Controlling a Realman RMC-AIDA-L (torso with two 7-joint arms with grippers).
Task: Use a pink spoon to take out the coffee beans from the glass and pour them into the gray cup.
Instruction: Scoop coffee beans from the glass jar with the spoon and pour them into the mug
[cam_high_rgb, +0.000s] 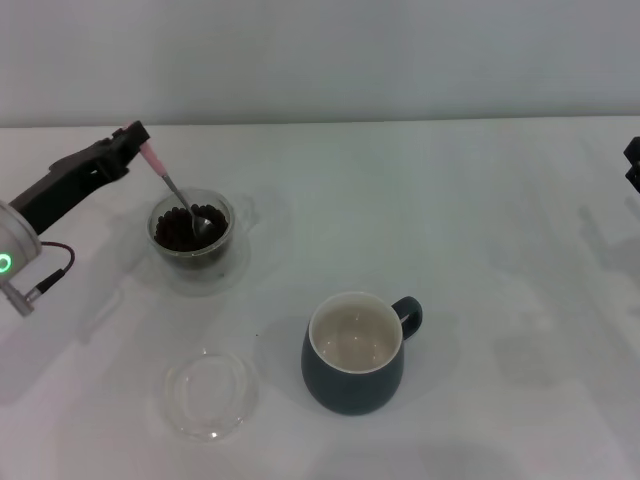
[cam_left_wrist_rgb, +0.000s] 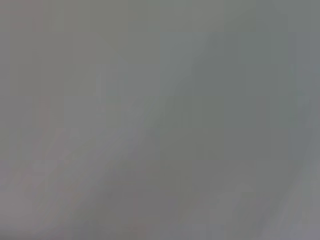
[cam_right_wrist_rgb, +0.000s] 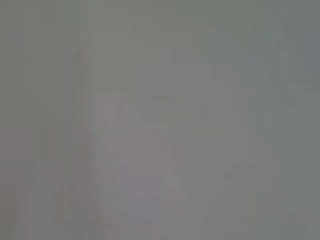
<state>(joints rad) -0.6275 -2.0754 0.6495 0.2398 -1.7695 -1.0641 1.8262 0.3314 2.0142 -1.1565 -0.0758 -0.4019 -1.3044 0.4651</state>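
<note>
In the head view my left gripper (cam_high_rgb: 138, 137) is shut on the pink handle of the pink spoon (cam_high_rgb: 172, 187), above and to the left of the glass (cam_high_rgb: 192, 236). The spoon slants down to the right, and its metal bowl rests among the coffee beans (cam_high_rgb: 182, 231) inside the glass. The gray cup (cam_high_rgb: 354, 352) stands upright nearer the front, right of the glass, its handle pointing right and its cream inside bare. My right gripper (cam_high_rgb: 633, 165) shows only as a dark piece at the right edge. Both wrist views show nothing but plain grey.
A flat shallow clear glass dish (cam_high_rgb: 209, 393) lies on the white table (cam_high_rgb: 480, 220) in front of the glass and left of the gray cup. A cable hangs from my left arm at the left edge.
</note>
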